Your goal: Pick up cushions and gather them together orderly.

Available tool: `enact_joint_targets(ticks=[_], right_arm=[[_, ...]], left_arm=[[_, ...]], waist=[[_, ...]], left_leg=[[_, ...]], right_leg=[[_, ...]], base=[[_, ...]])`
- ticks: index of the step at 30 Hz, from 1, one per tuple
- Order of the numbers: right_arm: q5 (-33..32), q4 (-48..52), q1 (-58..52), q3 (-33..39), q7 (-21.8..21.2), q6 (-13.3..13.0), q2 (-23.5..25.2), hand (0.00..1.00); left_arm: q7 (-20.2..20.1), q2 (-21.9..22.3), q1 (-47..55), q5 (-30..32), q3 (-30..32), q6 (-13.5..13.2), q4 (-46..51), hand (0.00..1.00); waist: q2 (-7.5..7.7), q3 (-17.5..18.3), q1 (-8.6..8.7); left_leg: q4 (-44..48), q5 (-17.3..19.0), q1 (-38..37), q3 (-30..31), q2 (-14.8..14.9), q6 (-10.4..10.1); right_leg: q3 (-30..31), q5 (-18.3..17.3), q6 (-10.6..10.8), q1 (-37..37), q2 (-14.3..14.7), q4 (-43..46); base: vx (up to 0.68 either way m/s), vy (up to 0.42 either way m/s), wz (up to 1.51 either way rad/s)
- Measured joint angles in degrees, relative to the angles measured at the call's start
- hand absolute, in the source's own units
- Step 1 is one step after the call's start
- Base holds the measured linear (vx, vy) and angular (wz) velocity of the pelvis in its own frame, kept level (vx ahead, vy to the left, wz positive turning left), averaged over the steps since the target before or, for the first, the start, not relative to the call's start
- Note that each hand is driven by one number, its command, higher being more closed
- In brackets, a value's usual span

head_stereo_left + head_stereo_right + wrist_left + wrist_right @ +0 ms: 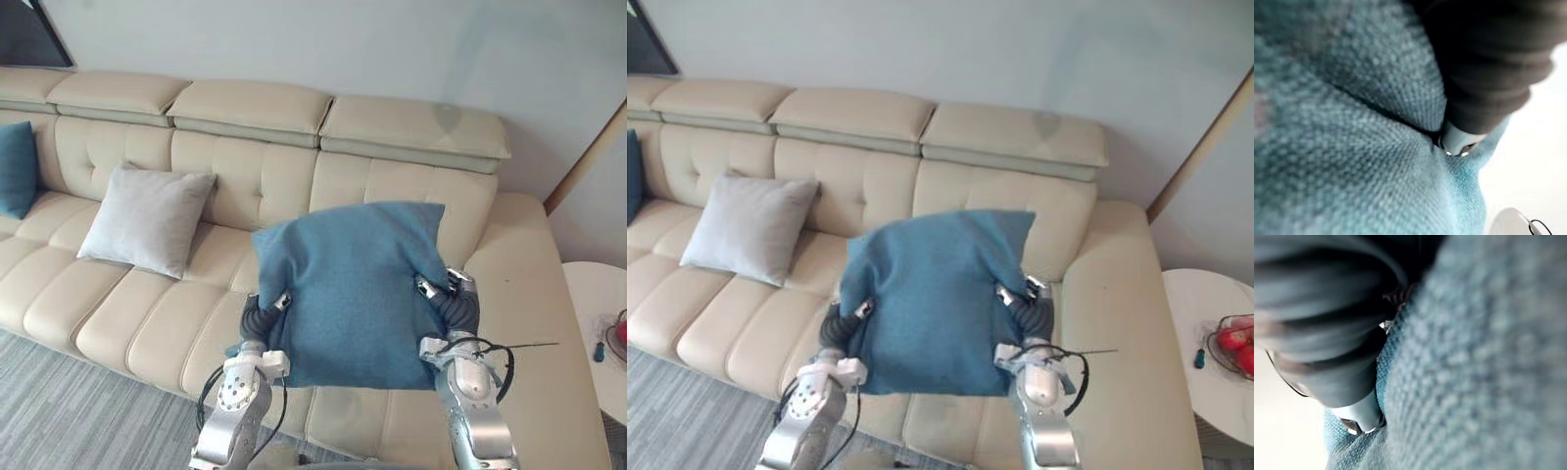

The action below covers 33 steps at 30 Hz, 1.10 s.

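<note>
Most of the useful stuff is buried here. The blue cushion [358,294] is up off the beige sofa [118,328], over its right end. It's squeezed between the two hands, one on each side edge.

The left hand [260,315] shows its dark ribbed cover and a bit of silver at the cushion's lower left edge. The right hand [456,299] is the same deal on the right edge, sitting a touch higher. Much of the rest is tucked into or behind the fabric, but both hands are clamped on the cloth. The wrist views show blue weave up close, with the dark cover against it and a crease where a silver part digs in. Both forearms rise from below with the wrists bent in toward the cushion.

A grey cushion [147,217] leans on the sofa back, well to the left. A darker teal cushion [15,166] is cut off at the far left edge. On the right a round white counter [1190,313] is also cut off, holding what looks like red fruit [1236,343].
</note>
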<state>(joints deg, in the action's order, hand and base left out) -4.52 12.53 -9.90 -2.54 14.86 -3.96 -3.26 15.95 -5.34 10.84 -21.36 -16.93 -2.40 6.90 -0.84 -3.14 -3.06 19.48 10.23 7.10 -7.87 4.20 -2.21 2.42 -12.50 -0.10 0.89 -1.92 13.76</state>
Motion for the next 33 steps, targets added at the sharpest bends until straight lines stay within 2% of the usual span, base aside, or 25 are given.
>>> enact_joint_targets(ticks=[3,9,18,22,25,31,33], right_arm=[[0.1,0.0,-0.4,0.0,0.1,0.0,0.7,1.00],[2.3,-0.1,-1.7,-0.7,0.4,0.1,0.7,1.00],[4.7,-5.0,3.3,-2.1,3.4,0.4,-1.9,1.00],[6.9,-8.4,12.9,-2.1,6.7,0.6,-2.7,1.00],[7.0,-12.8,21.9,-2.1,10.4,0.6,-4.6,1.00],[9.2,-19.3,41.3,-1.4,17.9,1.5,-7.0,1.00],[11.3,-24.0,51.4,0.5,21.6,1.8,-7.2,1.00]], left_arm=[[0.0,-0.3,0.4,1.0,-0.1,0.3,0.0,1.00],[0.0,-1.2,1.3,1.1,-1.0,0.3,0.1,1.00],[1.7,-1.4,-2.5,1.9,-1.1,0.2,-0.4,1.00],[5.3,-2.5,-14.5,3.5,-1.0,0.1,-5.2,1.00],[8.3,-3.7,-25.1,3.9,-1.1,0.0,-10.9,1.00],[13.1,-6.6,-47.8,3.4,-0.8,-1.3,-23.9,1.00],[14.6,-7.0,-58.0,3.3,1.2,-2.3,-29.1,1.00]], waist=[[0.73,-0.1,1.15],[0.55,0.1,1.37],[0.02,0.3,1.81],[-0.11,0.2,1.49],[-0.20,0.0,1.24],[-1.71,-3.2,1.36],[-2.39,-4.2,1.65]], left_leg=[[-2.4,-0.3,-0.4,-2.2,-1.3,0.4],[-9.6,-3.4,-2.8,-6.2,-3.3,1.3],[-11.5,-7.1,6.5,-7.4,-2.2,1.2],[-11.7,-9.8,14.1,-7.4,-1.7,1.1],[-15.0,-13.2,17.7,-7.5,-1.5,1.0],[-19.2,-18.6,23.3,-7.1,-1.3,0.8],[-20.5,-20.5,26.6,-6.6,-1.2,0.6]], right_leg=[[2.2,0.2,0.6,-1.7,-1.3,-0.3],[5.7,1.0,2.6,-4.4,-2.8,-1.4],[7.3,5.0,2.8,-14.7,-1.4,-1.9],[7.7,6.5,2.7,-23.3,-0.6,-0.1],[7.9,8.1,2.6,-28.8,0.0,0.5],[7.6,9.8,2.6,-37.4,0.9,3.1],[7.0,10.3,2.4,-41.6,1.2,4.3]], base=[[0.00,0.164,-0.45],[-0.03,0.074,-0.32],[-0.02,-0.025,-0.10],[-0.14,-0.047,-0.04],[-0.15,-0.053,-0.03],[-0.13,-0.033,0.03],[-0.08,-0.028,0.10]])
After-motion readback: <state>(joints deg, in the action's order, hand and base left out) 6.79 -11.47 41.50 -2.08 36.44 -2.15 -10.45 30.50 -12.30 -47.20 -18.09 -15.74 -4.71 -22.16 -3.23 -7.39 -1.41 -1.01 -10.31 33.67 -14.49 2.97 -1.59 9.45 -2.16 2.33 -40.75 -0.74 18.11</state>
